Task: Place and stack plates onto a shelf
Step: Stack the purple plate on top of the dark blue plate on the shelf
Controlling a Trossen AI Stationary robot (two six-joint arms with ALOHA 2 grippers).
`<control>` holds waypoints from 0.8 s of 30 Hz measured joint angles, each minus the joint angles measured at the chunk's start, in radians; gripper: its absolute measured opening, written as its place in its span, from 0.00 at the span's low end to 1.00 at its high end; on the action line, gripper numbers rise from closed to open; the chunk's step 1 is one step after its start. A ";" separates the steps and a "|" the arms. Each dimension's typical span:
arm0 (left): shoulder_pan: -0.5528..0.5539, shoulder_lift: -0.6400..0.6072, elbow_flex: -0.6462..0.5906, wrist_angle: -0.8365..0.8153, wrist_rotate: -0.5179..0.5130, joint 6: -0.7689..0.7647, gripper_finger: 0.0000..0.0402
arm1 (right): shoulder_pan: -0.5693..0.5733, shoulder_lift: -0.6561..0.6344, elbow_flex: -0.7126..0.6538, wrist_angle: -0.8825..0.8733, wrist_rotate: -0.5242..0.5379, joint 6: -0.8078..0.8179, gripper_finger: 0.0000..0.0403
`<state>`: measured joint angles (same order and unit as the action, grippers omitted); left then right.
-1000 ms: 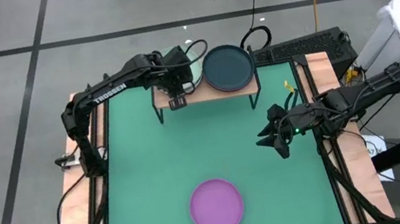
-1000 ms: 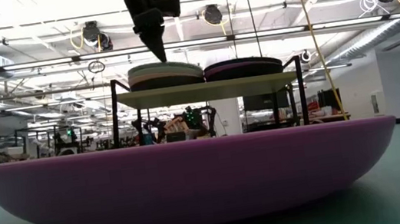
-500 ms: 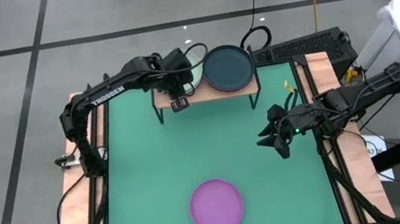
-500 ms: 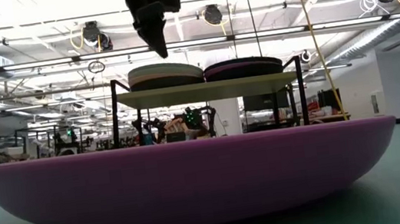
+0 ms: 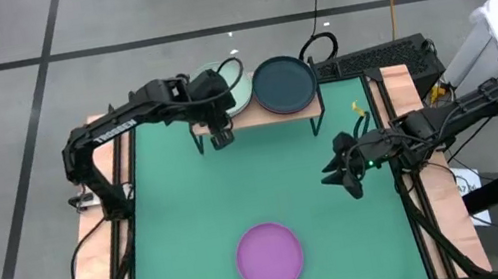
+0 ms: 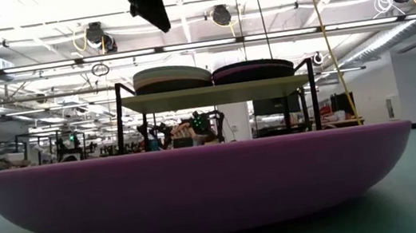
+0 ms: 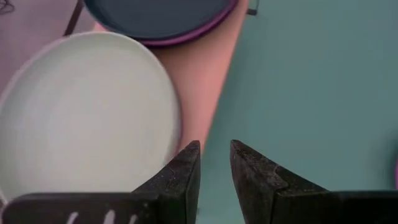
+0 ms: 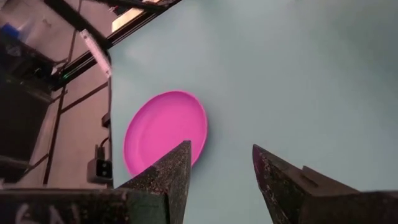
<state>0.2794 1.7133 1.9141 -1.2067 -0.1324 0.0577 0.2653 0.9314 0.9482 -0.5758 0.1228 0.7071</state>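
The shelf (image 5: 255, 116) stands at the table's far edge and carries two stacks of plates. The left stack (image 6: 171, 77) is topped by a pale mint plate (image 5: 235, 89) (image 7: 87, 118). The right stack (image 6: 253, 69) is topped by a dark teal plate (image 5: 283, 84) (image 7: 155, 15) with a purple one under it. A pink-purple plate (image 5: 270, 256) (image 8: 165, 130) lies flat on the mat near the near edge. My left gripper (image 5: 220, 138) (image 7: 215, 149) hovers above the shelf's near-left edge, narrowly open and empty. My right gripper (image 5: 339, 178) (image 8: 221, 152) hangs open over the right half of the table.
Light-wood strips (image 5: 96, 256) run along both sides of the green mat (image 5: 182, 222). A keyboard (image 5: 373, 60) and cables lie beyond the far-right corner. Open mat stretches between the shelf and the pink-purple plate.
My left gripper has risen from just above the left stack and drawn back toward the table's near-left, uncovering the pale mint plate on top. The plates and the right arm have kept still.
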 joint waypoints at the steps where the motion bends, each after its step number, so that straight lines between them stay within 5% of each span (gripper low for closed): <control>1: -0.011 -0.003 0.000 -0.008 0.000 -0.017 0.24 | 0.000 0.000 0.000 0.000 -0.015 -0.009 0.38; 14: -0.229 -0.007 0.000 -0.075 0.000 -0.278 0.24 | 0.008 0.005 0.000 -0.010 -0.178 -0.151 0.38; 24: -0.344 -0.007 0.000 -0.136 0.014 -0.258 0.24 | 0.112 0.128 0.002 0.114 -0.229 -0.132 0.38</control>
<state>-0.0645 1.7065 1.9144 -1.3423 -0.1186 -0.2001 0.3771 1.0595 0.9499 -0.4618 -0.1066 0.5756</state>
